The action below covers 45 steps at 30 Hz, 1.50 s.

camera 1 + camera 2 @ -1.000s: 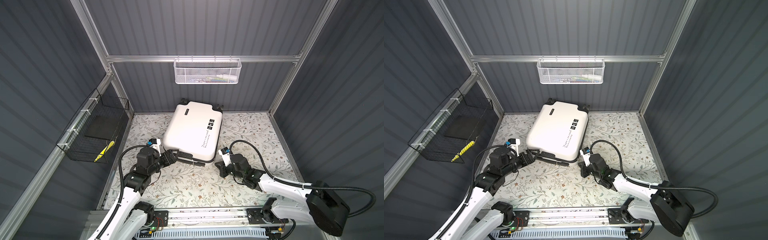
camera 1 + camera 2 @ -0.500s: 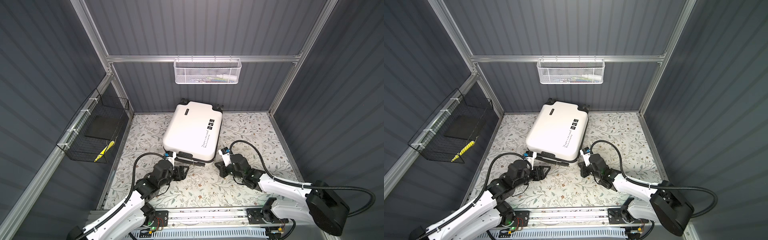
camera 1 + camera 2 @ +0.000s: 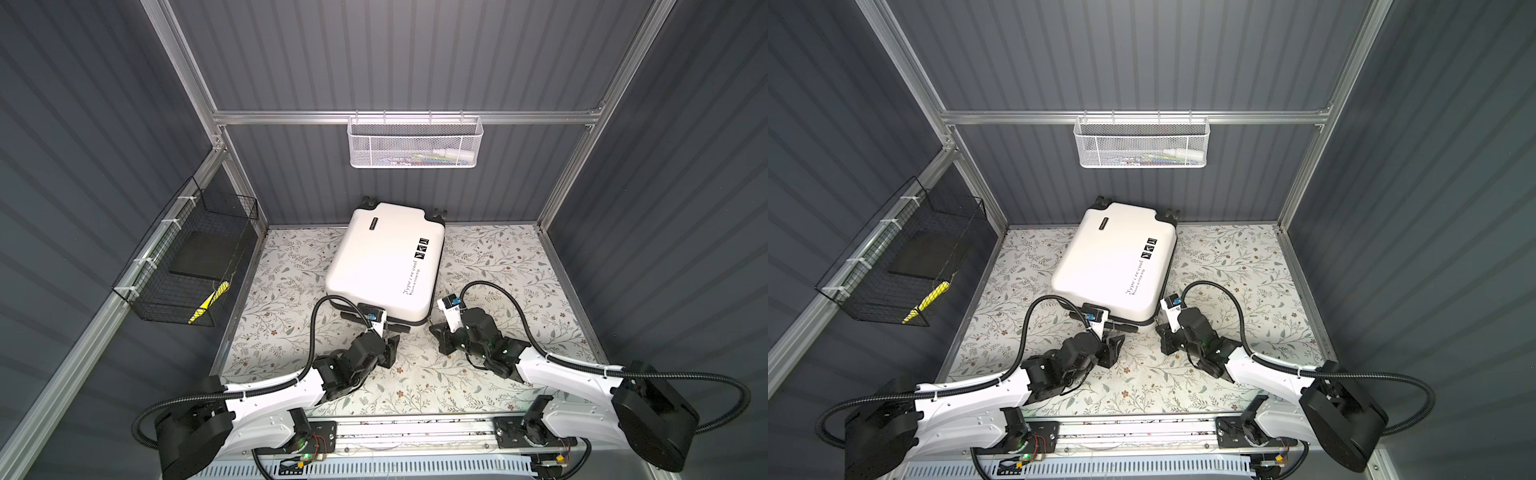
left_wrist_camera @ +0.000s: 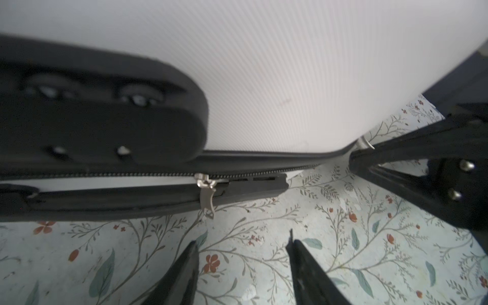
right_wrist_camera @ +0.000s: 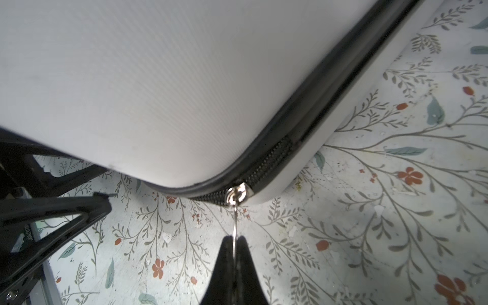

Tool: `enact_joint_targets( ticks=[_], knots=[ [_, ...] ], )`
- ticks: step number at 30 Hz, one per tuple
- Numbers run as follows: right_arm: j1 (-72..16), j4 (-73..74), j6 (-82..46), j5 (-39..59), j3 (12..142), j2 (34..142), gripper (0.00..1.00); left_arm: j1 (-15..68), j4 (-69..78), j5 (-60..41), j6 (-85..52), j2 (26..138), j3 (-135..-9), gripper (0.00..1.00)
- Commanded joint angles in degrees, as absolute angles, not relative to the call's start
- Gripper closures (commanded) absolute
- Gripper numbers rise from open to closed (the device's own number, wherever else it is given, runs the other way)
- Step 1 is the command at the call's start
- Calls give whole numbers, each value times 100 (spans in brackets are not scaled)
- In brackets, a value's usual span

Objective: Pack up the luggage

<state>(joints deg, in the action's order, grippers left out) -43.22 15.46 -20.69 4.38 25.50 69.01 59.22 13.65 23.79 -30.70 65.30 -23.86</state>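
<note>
Luggage (image 3: 386, 266) lying lid-down at 12 o'clock; zipping seemingly remaining; right fingers (image 5: 226, 264) pinching zipper pull (image 5: 234, 224), left fingers (image 4: 182, 269) released.

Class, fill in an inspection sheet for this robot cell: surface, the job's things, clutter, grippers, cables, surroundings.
Surface: flowered mat, flat.
Job's things: white suitcase lies flat with its lid down and its wheels toward the back wall. Its near edge carries a corner zip pull and a free zip pull.
Clutter: nothing seen on the mat.
Grippers: right gripper is shut on the corner zip pull. Left gripper is open, just short of the free zip pull.
Cables: black hoses arch from both wrists, close beside the suitcase.
Surroundings: white mesh basket on the back wall and black wire basket on the left wall, both holding things.
</note>
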Motion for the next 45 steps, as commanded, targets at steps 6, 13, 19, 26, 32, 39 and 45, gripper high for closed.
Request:
enact_joint_targets(
  ticks=[6,13,19,26,32,39,45],
  knots=[
    [-4348,1521,-2154,469,2505,6899,100,5950,2231,2975,-2938,6670,-2150,50],
    [-4353,1555,-2171,483,2522,6921,100,5950,2330,2867,-2786,6819,-2142,54],
    [-4345,1556,-2171,492,2521,6918,100,5933,2460,2926,-2728,6941,-2114,62],
    [-4350,1548,-2171,492,2505,6903,100,5770,2531,2791,-2705,7087,-2137,62],
    [-4350,1556,-2170,501,2505,6902,100,5610,2612,2680,-2683,7183,-2162,66],
    [-4343,1545,-2171,500,2496,6869,100,5495,2720,2496,-2622,7400,-2246,71],
    [-4350,1527,-2153,492,2495,6847,100,5449,2734,2444,-2602,7436,-2241,75]
  ],
)
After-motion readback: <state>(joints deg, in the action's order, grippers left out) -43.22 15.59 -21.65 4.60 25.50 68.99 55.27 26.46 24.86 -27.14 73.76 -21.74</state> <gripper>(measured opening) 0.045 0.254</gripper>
